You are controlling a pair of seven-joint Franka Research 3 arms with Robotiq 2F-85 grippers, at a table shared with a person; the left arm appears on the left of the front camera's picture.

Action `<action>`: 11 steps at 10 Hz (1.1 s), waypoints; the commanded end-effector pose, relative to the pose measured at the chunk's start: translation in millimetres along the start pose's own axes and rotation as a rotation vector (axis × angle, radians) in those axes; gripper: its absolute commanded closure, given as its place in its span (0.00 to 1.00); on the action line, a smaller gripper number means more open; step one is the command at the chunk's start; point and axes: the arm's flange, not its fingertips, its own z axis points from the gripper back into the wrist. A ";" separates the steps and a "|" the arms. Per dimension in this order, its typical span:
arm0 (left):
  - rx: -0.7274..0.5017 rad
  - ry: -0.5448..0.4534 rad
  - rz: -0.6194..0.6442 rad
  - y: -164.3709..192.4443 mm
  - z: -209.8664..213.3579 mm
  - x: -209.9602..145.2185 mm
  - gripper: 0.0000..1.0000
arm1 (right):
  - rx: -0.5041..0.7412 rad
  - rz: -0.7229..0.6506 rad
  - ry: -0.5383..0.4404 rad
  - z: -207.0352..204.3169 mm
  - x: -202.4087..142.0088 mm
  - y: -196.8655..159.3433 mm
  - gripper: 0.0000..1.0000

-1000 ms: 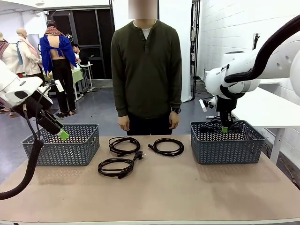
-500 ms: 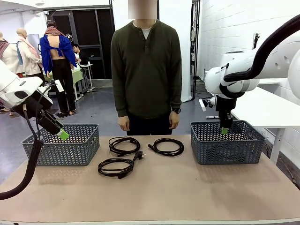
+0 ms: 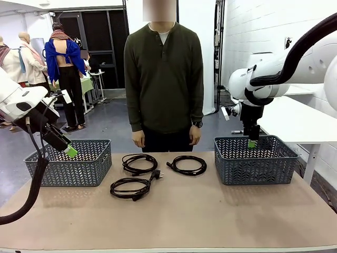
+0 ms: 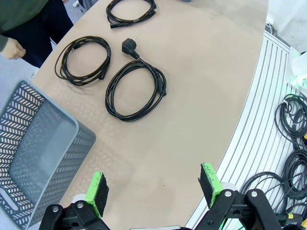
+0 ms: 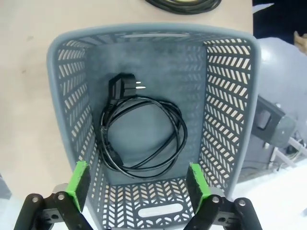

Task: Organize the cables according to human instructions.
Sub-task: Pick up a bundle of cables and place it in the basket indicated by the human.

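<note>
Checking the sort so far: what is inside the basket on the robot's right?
One coiled black cable lies flat on the floor of the right basket, plug end visible. From the front, the basket wall hides it.

green pads (image 5: 79,184), set on black, are carried by the right pincer (image 5: 136,178) and likewise by the left pincer (image 4: 153,186). directly below the right pincer, a blue-grey basket (image 5: 218,96) is pierced all over with a herringbone pattern, and a black coiled cord (image 5: 120,87) is laid inside. beside the left pincer, a second basket (image 4: 29,139) is given the same colour and pattern. ahead of that pincer, a plain tan table (image 4: 206,86) is crossed by a black nearest cord (image 4: 127,46), a black middle cord (image 4: 57,63) and a black farthest cord (image 4: 125,21). beyond both pincers, a dark olive shirt (image 3: 163,79) is worn by the person; the trousers (image 3: 163,141), poorly lit, appear black.
</note>
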 end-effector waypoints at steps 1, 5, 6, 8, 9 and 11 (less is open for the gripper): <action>-0.016 -0.017 -0.005 2.8 0.6 -0.9 0.00 | 0.026 -0.001 -0.009 1.2 -1.5 -4.0 0.00; -0.016 -0.017 -0.005 2.8 0.6 -0.9 0.00 | 0.017 -0.002 0.003 -0.5 -0.4 1.4 0.00; -0.016 -0.017 -0.005 2.8 0.6 -0.9 0.00 | 0.017 -0.002 0.003 -0.5 -0.4 1.4 0.00; -0.016 -0.017 -0.005 2.8 0.6 -0.9 0.00 | 0.017 -0.002 0.003 -0.5 -0.4 1.4 0.00; -0.016 -0.017 -0.005 2.8 0.6 -0.9 0.00 | 0.017 -0.002 0.003 -0.5 -0.4 1.4 0.00; -0.016 -0.017 -0.005 2.8 0.6 -0.9 0.00 | 0.017 -0.002 0.003 -0.5 -0.4 1.4 0.00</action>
